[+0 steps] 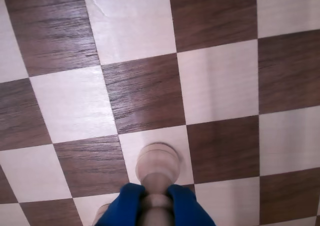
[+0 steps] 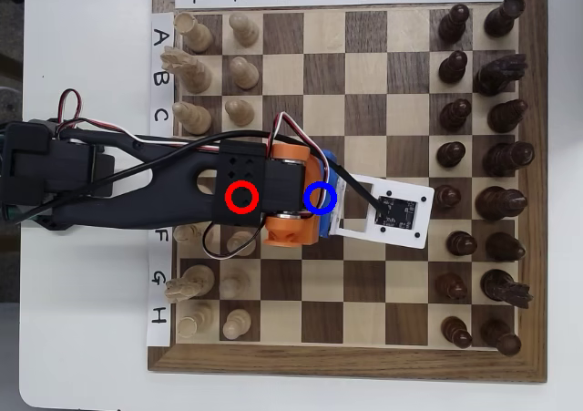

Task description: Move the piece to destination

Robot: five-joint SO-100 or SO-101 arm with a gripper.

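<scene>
We see the blue-padded pincer clenched on the neck of the pale pawn, whose round base sits over a light square of the chessboard in the wrist view; whether that base touches the wood or hangs just above it, we cannot tell. From overhead the arm covers the pawn, and the blue ring marking the destination is drawn over the orange wrist, so the square itself is hidden. We judge the risk to be a tilted release: letting go off-centre could tip the pawn or leave it straddling a dark neighbour. The pawn looks small, smooth, cream-coloured turned wood, with a flared foot.
</scene>
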